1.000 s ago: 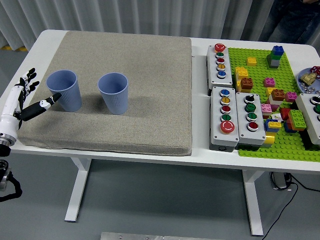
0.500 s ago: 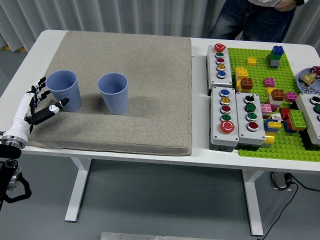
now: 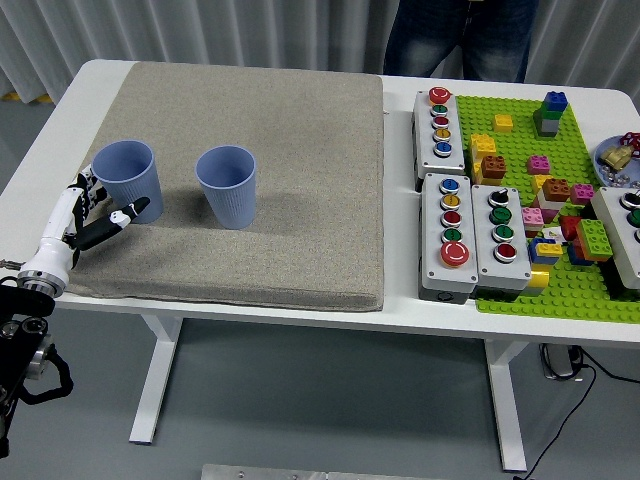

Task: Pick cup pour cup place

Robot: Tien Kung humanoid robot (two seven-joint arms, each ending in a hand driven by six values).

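Note:
Two blue ribbed cups stand upright on the grey mat [image 3: 290, 130]: the left cup [image 3: 127, 179] near the mat's left edge and the right cup [image 3: 227, 185] a little right of it. My left hand [image 3: 100, 213] comes in from the lower left, white and black, fingers spread. Its thumb tip lies at the left cup's near base and the other fingers reach beside the cup's left wall. It holds nothing. The cups look empty. My right hand is out of view.
Button boxes [image 3: 470, 232] stand right of the mat. A green baseplate [image 3: 520, 150] with several loose bricks fills the right side. A person [image 3: 460, 35] stands at the table's far edge.
My left hand has moved slightly right and down, beside the left cup. The person has walked left along the far side.

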